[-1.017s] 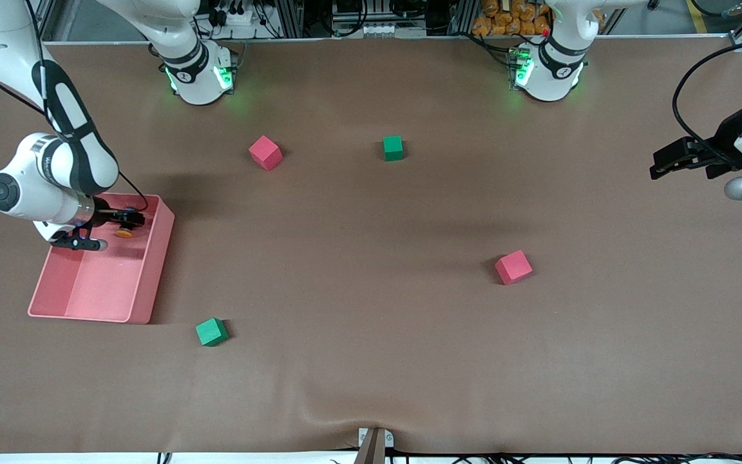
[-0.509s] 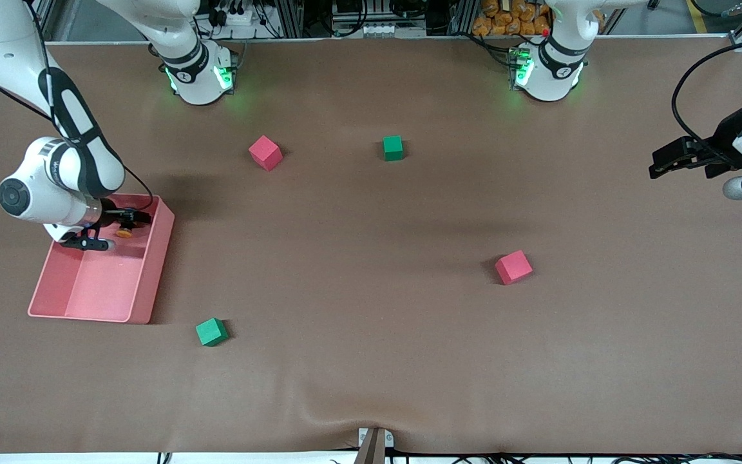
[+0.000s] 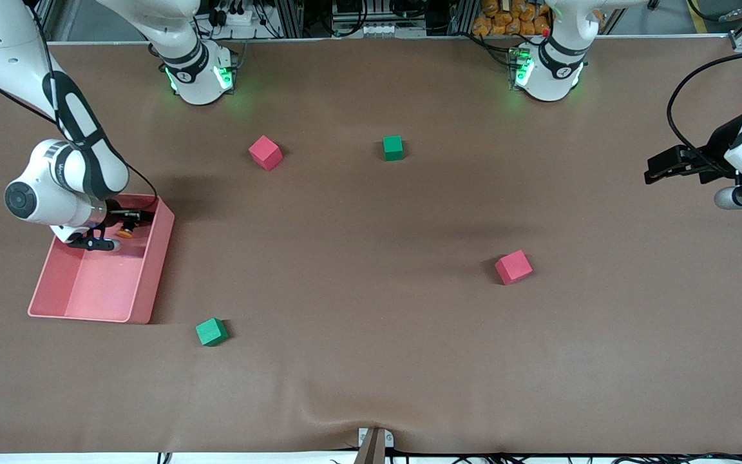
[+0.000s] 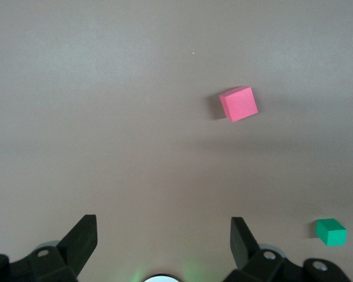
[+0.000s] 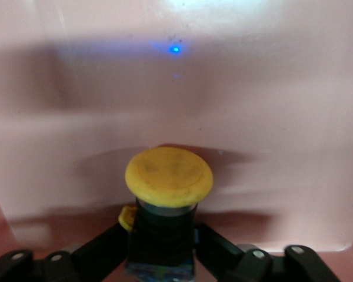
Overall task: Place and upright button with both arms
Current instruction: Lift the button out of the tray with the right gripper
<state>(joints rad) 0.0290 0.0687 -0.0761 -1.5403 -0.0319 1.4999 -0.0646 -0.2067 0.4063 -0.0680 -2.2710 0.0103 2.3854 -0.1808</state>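
Observation:
The button (image 3: 125, 231) has a round orange cap and a short black body (image 5: 162, 235). My right gripper (image 3: 127, 222) is closing on the button's black body inside the pink tray (image 3: 152, 270), close to the tray's wall (image 5: 176, 88), at the end farther from the front camera. The cap (image 5: 169, 175) points away from that wall. My left gripper (image 3: 657, 164) is open and empty, up in the air over the table at the left arm's end; its fingers (image 4: 82, 238) stand wide apart.
Two red cubes (image 3: 265, 152) (image 3: 513, 267) and two green cubes (image 3: 393, 147) (image 3: 211, 332) lie scattered on the brown table. The left wrist view shows one red cube (image 4: 239, 103) and one green cube (image 4: 331, 231).
My right gripper has moved a little deeper into the tray, around the button. My left gripper has barely moved.

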